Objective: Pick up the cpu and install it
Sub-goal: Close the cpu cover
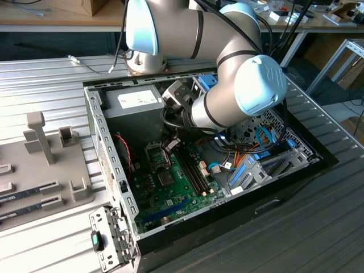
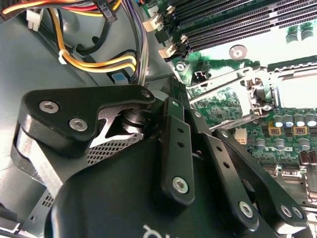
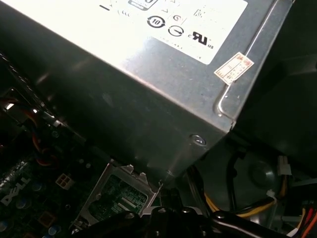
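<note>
My gripper (image 1: 172, 144) is down inside the open computer case (image 1: 108, 153), right over the motherboard's cpu socket (image 1: 154, 154). In the second wrist view the black gripper (image 2: 173, 148) linkage fills the foreground, and beyond it the socket (image 2: 297, 94) lies in bright glare with its metal retention lever (image 2: 257, 91) beside it. In the first wrist view the gripper (image 3: 168, 219) is a dark shape just beside the raised metal socket frame (image 3: 119, 196), with green board showing through it. The cpu is hidden.
The grey power supply (image 1: 133, 102) (image 3: 148, 74) stands close behind the socket. Memory slots (image 1: 193, 170) (image 2: 233, 25) run alongside it, and bundled cables (image 2: 99, 62) hang nearby. Drive bays (image 1: 267, 165) fill the case's side at the exterior view's right. A grey fixture tray (image 1: 45, 165) lies outside the case.
</note>
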